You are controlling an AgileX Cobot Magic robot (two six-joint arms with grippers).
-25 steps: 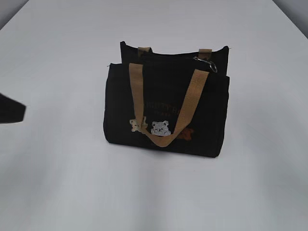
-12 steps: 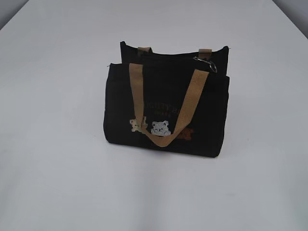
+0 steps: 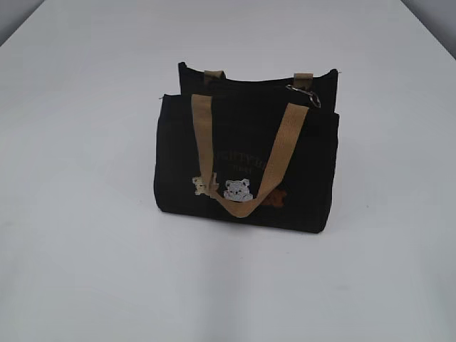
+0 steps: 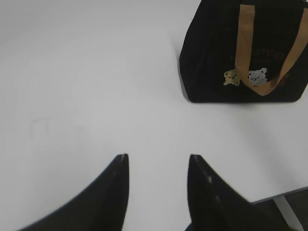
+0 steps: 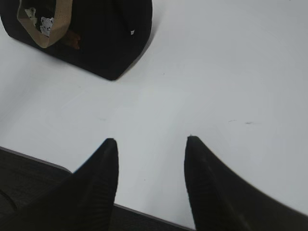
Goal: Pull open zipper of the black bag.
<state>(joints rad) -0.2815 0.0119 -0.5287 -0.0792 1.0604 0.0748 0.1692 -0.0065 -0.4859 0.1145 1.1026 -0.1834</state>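
Black bag upright on the table; both grippers apart and empty, well clear of it.

You see the black bag [image 3: 246,160] standing upright near the middle of the white table [image 3: 85,271], its tan strap [image 3: 242,153] hanging in a loop down the front face over the bear patches [image 3: 222,187]. The zipper [image 3: 249,84] runs along the top between the two panels, and its silver clasp and ring [image 3: 305,94] lie at the bag's right end. Your left gripper [image 4: 158,159] hangs over bare table with its jaws spread and nothing between them; the bag sits up and to the right in that wrist view. Your right gripper [image 5: 151,140] is likewise spread and empty near the table's edge, the bag up and to the left.
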